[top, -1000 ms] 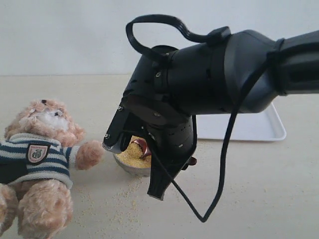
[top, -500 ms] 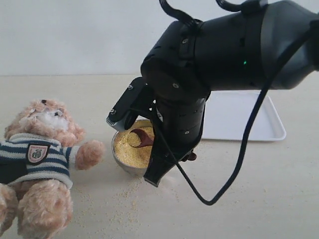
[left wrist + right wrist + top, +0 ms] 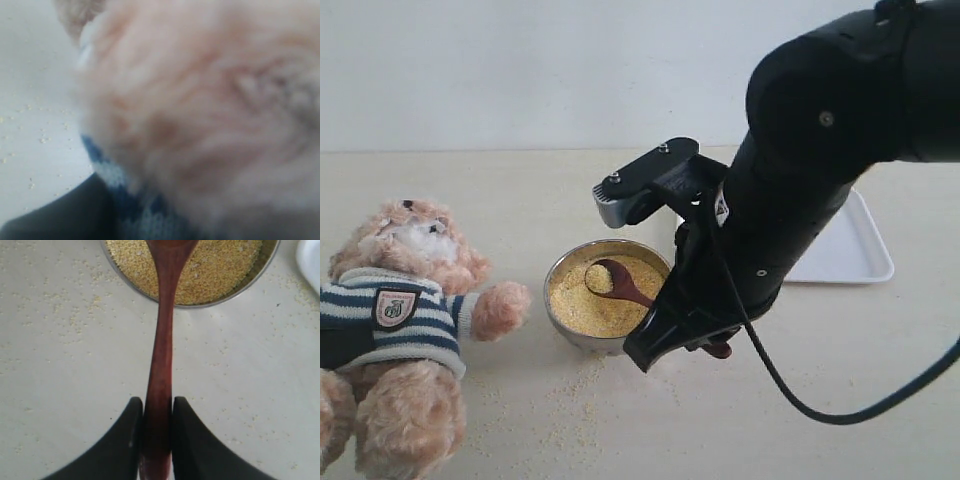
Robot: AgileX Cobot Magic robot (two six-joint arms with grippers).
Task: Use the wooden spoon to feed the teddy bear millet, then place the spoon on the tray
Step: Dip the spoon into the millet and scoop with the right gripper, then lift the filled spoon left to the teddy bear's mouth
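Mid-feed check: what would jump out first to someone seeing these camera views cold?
The black right arm dominates the exterior view's right side, its right gripper clamped on the handle of the wooden spoon, whose tip carries millet above the steel bowl. The teddy bear lies at the left edge, its fur filling the left wrist view. Loose grains dot the table before the bowl.

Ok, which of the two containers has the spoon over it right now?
The round steel bowl full of millet: the wooden spoon, shut in the right pincer, reaches over it. The flat white tray lies behind the arm, apart from the spoon.
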